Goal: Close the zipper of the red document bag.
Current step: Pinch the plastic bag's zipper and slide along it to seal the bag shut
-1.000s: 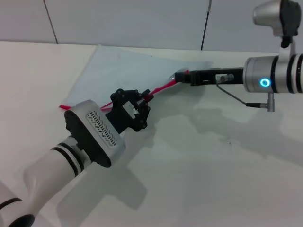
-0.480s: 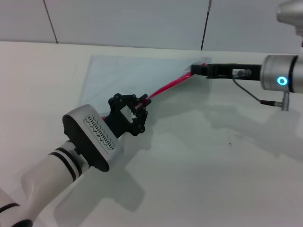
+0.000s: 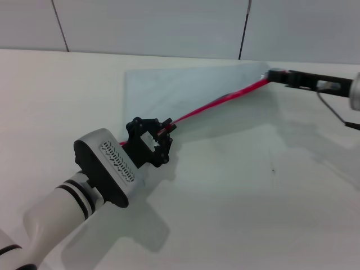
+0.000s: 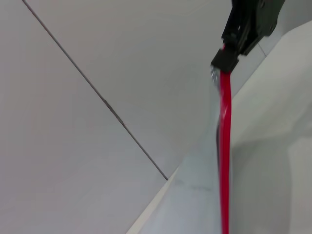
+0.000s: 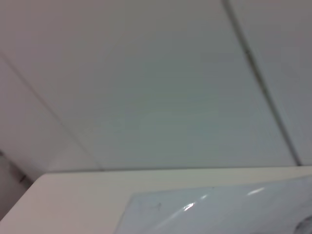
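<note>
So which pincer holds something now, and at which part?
Both hold the bag by its zipper edge: the left pincer part of the way along the red strip, the right pincer at its far end.

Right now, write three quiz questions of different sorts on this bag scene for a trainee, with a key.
1. True or false: the left gripper holds the zipper at its end nearer the robot.
2. Which gripper is at the far end of the zipper? A) left B) right C) neither
3. Fill in: between the two grippers the red strip runs ____ (slack or taut) along the edge of the bag.

Key: 1 false; 2 B; 3 taut.
</note>
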Controlling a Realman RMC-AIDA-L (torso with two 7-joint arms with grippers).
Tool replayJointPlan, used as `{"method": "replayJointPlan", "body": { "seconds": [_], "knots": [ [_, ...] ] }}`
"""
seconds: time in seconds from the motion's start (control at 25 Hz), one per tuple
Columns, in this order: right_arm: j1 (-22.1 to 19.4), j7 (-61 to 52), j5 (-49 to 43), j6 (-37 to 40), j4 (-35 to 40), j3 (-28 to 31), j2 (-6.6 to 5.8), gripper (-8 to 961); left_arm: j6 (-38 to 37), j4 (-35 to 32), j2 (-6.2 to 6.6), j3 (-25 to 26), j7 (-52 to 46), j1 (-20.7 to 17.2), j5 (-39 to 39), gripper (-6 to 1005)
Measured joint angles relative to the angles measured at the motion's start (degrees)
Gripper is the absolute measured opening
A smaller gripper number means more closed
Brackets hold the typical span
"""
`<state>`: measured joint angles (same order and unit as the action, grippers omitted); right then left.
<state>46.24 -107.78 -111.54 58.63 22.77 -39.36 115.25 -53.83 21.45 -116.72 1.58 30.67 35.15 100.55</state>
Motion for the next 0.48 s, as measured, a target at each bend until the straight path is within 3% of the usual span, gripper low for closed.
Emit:
{"method": "replayJointPlan", "body": {
  "seconds": [0.48],
  "knots": [
    [-6.1, -0.4, 0.0, 2.0, 4.3, 6.8, -0.85, 26, 0.1, 0.0, 0.00, -0.1, 0.0, -0.6, 0.0, 79]
  ]
}}
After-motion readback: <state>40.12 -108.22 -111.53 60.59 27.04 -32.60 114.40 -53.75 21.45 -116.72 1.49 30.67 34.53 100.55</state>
